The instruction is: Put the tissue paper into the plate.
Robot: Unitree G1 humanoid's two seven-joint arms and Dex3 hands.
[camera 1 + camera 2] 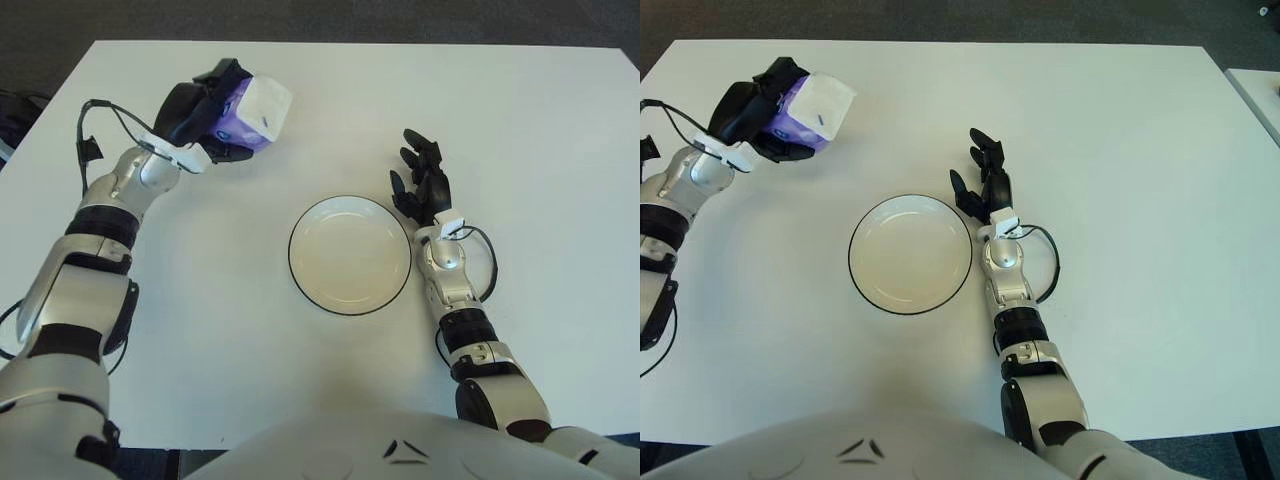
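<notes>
left hand point(200, 115) clamped on tissue pack point(252, 113) (lifted, 10 o'clock of plate point(350, 255)) | right hand point(424, 185) fingers relaxed, holding nothing, 3 o'clock of plate | pack's near side hidden

The purple-and-white tissue pack point(252, 112) sits tilted in the left hand's point(205, 118) grip. The empty white plate point(350, 254), dark-rimmed, lies just left of the right hand point(424, 184).

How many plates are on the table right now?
1. The plate sits at the table's centre, empty, just left of the open right hand; nothing appears hidden.
</notes>
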